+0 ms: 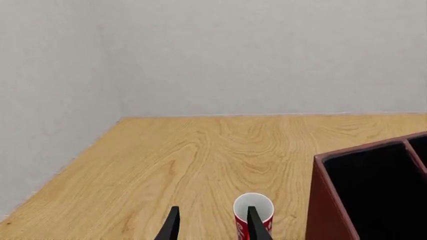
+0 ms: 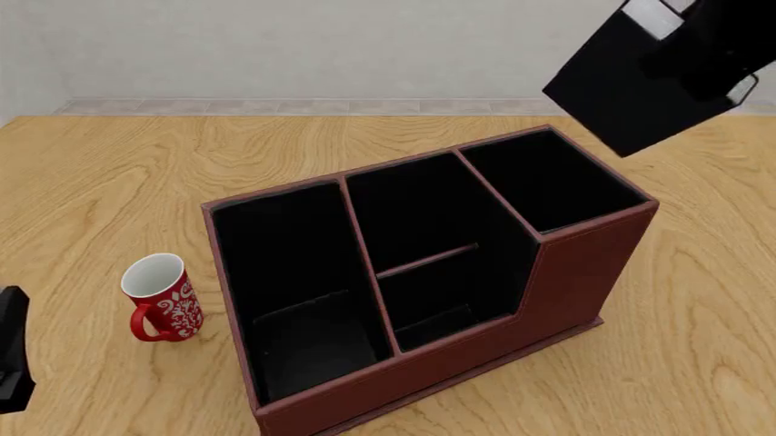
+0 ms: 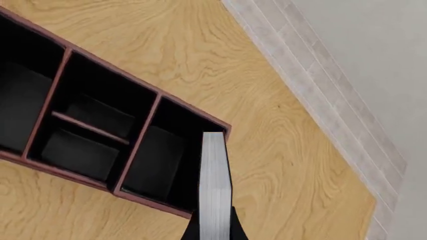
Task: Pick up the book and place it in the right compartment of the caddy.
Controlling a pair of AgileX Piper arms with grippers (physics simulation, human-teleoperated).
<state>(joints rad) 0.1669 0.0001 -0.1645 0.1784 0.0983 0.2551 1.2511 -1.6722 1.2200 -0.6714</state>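
The black book (image 2: 628,86), with white page edges, hangs tilted in my right gripper (image 2: 710,50), which is shut on it, above and just right of the caddy (image 2: 582,272). The caddy is a reddish-brown box with a black interior. Its right compartment (image 2: 548,180) is the small, tall-walled end section and it is empty. In the right wrist view the book's page edges (image 3: 215,185) run from between the gripper's fingertips (image 3: 213,234) over the right compartment's (image 3: 160,160) outer wall. My left gripper (image 1: 213,229) is open and empty, low at the table's left, beside the mug.
A red and white mug (image 2: 163,298) stands upright left of the caddy and also shows in the left wrist view (image 1: 253,210), partly behind one finger (image 1: 257,226). A grey wall runs along the table's far edge (image 2: 363,107).
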